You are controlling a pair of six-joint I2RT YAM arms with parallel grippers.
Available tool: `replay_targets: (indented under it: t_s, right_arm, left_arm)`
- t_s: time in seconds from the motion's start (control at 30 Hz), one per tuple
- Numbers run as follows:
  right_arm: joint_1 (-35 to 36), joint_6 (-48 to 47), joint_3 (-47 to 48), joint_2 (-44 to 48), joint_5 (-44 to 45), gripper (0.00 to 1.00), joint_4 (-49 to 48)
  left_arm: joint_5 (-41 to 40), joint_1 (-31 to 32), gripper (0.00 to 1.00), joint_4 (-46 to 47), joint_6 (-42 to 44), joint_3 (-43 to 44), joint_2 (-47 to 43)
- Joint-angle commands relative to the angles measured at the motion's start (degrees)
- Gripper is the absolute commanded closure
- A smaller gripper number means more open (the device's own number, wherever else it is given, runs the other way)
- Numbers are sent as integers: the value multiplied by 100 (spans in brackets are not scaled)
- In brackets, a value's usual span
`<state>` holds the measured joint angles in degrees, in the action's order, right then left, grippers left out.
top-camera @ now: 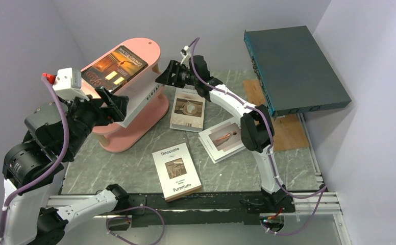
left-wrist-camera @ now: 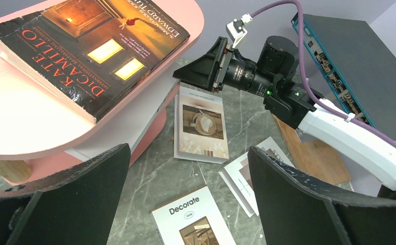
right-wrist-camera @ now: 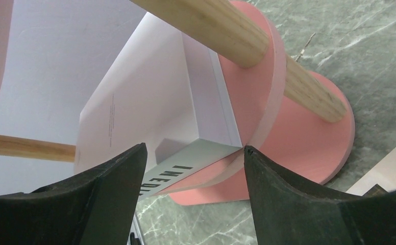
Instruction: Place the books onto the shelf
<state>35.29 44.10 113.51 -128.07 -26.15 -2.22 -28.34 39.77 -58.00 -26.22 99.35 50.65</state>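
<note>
Nearest the arm bases in the overhead view, at lower centre, the "Decorate Furniture" book (top-camera: 176,171) lies flat on the worktop (top-camera: 134,163). A little farther, right of centre, a photo-cover book (top-camera: 224,139) lies partly under the right arm (top-camera: 237,109), so whether it is one volume or two stacked cannot be told. Beyond it, mid-frame, the cup-photo book (top-camera: 188,108) rests just beside the shelf (top-camera: 152,51). At left the left arm (top-camera: 48,132) holds the left jaws wide apart and empty, near the shelf's near end. On the shelf, at upper left, the orange-brown book (top-camera: 113,66) lies flat on the top tier, and a white book (right-wrist-camera: 150,102) sits on the middle tier with its spine corner jutting out. The right jaws stand apart at either side of that corner and do not look clamped on it. The step in hand appears to be seating this white book. The next move probably calls for nudging it fully in, or backing off without dragging it out, then reaching for a book on the worktop. The spine lettering is cut off by a jaw, and the top tier hides how deep the book sits. Farthest, at upper right, a teal box (top-camera: 293,69) leans over a wooden board (top-camera: 288,127).
</note>
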Motion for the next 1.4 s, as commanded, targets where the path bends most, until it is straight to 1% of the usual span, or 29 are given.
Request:
replay_targets:
  t_s: [0.0, 0.13, 0.3, 0.33, 0.4, 0.47, 0.8, 1.0, 1.1, 1.2, 1.37]
  right_arm:
    - [25, -56, 216, 148, -189, 27, -158]
    - [67, -54, 28, 265, -221, 27, -288]
    - [77, -273, 157, 289, -26, 27, -58]
    - [57, -292, 184, 286, 26, 24, -19]
    - [25, -296, 225, 283, 102, 16, 25]
    - [-7, -309, 281, 271, 144, 14, 40]
    - [-31, -66, 499, 133, 36, 13, -191]
    - [-21, -60, 729, 19, -84, 14, -124]
    - [-14, 31, 589, 88, -254, 14, -257]
    - [-2, 234, 241, 211, -460, 14, -632]
    - [67, 293, -82, 365, -593, 14, -816]
  left_arm:
    - [-49, -21, 7, 65, -24, 130, -21]
    - [-56, -16, 7, 51, -23, 128, -12]
    - [-7, -16, 8, 52, -23, 137, 7]
    - [-13, -17, 8, 40, -28, 131, -1]
    - [-28, -20, 8, 28, -32, 122, -26]
    - [-40, -21, 8, 28, -41, 107, -58]
    - [-69, -18, 8, 0, -41, 93, -98]
    - [-60, -19, 8, 0, -50, 85, -126]
    - [-59, -13, 8, 3, -50, 72, -117]
    - [-47, -17, 8, 25, -58, 41, -121]
    - [-37, -17, 8, 13, -60, 49, -100]
